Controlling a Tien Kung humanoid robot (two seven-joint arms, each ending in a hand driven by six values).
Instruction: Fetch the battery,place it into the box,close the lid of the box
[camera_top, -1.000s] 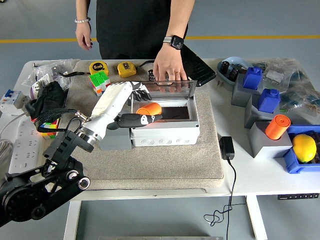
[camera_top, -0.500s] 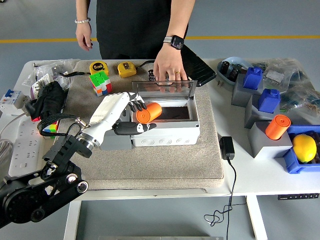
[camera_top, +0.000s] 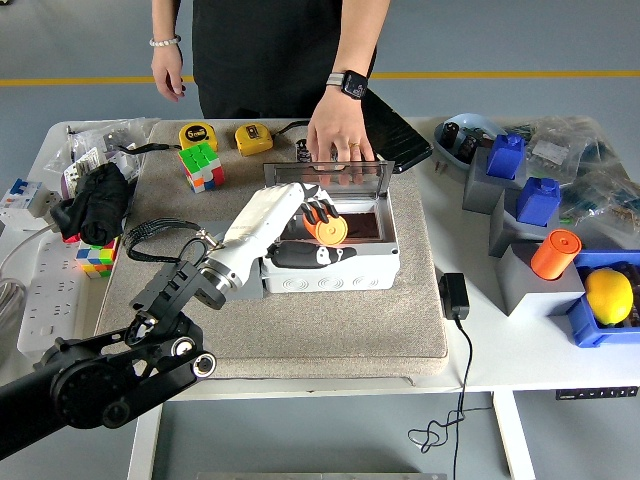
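Since a second ago, the left hand (camera_top: 312, 222) has been carried rightward and further over the open grey box (camera_top: 330, 262), and the orange battery (camera_top: 326, 227) has been brought from above the box's left wall to a place over its dark cavity, round end face now turned toward the camera. The battery is held off the box floor, clasped between the curled fingers (camera_top: 318, 213) above and the black thumb lying along the front wall below; the hand is closed narrowly about it and holds nothing else.

The battery is judged to be a rigid, smooth cylinder, moderately heavy for its bulk and apt to roll or slip; it is best gripped across its curved side near the middle, as it is now.

The clear lid (camera_top: 328, 176) is kept upright at the box's far edge by a person's hand (camera_top: 338, 131) resting on its top. No right hand is seen.
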